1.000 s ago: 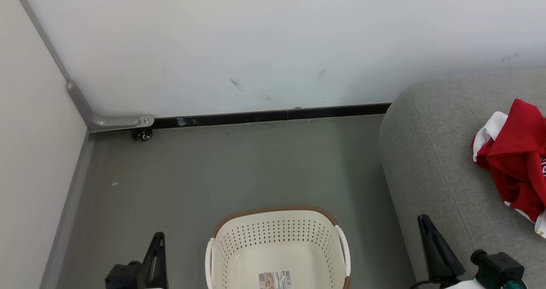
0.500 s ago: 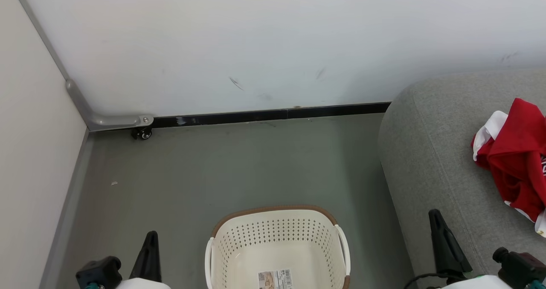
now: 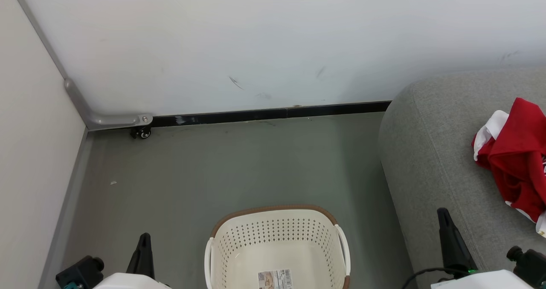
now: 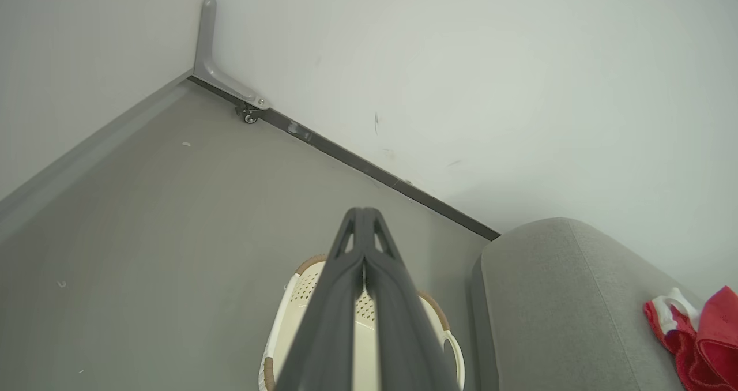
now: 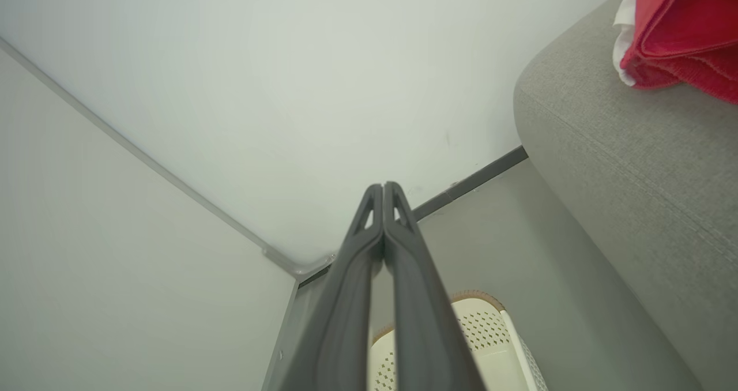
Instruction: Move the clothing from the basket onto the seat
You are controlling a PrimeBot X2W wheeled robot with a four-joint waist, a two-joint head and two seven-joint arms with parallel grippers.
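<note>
Evidently the soft bright red clothing [image 3: 516, 152] with white trim lies bunched on the large grey woven-fabric seat [image 3: 426, 161], and the cream perforated plastic basket [image 3: 273, 208] with its brown rim shows a bare bottom, likely why the left gripper [image 3: 146, 237] and right gripper [image 3: 442, 212] flank it pressed shut, holding nothing.

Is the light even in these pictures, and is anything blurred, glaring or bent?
Head view: soft, even light, no glare, no hard shadow around the basket. Left wrist view: the left tool blurs toward the bottom edge. Right wrist view: the right tool blurs likewise; the seat looks stretched.
</note>
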